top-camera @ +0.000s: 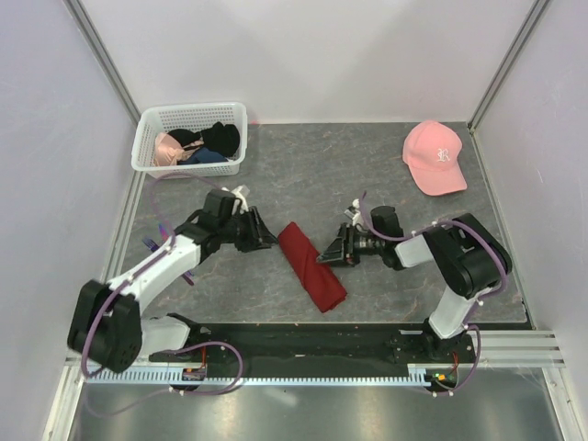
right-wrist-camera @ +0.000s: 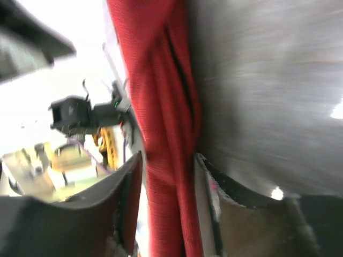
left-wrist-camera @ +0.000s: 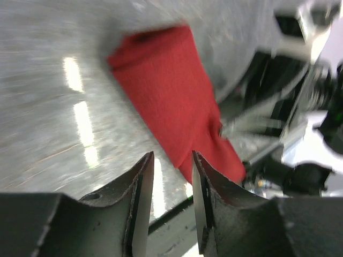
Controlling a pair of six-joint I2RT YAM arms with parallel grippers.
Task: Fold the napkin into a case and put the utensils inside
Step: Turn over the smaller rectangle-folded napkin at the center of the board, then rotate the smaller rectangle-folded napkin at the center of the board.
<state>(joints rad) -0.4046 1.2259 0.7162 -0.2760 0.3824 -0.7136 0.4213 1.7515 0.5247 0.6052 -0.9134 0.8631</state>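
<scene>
The dark red napkin [top-camera: 310, 266] lies on the grey table as a narrow folded strip, slanting from upper left to lower right. My left gripper [top-camera: 266, 241] hovers by the strip's upper left end, open, with nothing between its fingers [left-wrist-camera: 143, 176]. The napkin [left-wrist-camera: 171, 101] lies just beyond them. My right gripper [top-camera: 326, 257] is at the strip's right edge. Its jaws stand apart around a raised fold of the napkin [right-wrist-camera: 161, 107], with a gap showing on the left side. The utensils lie at the left of the table, partly hidden by my left arm.
A white basket [top-camera: 193, 108] holding black and pink garments stands at the back left. A pink cap [top-camera: 435, 156] lies at the back right. White walls close in on three sides, and a black rail [top-camera: 312, 342] runs along the near edge.
</scene>
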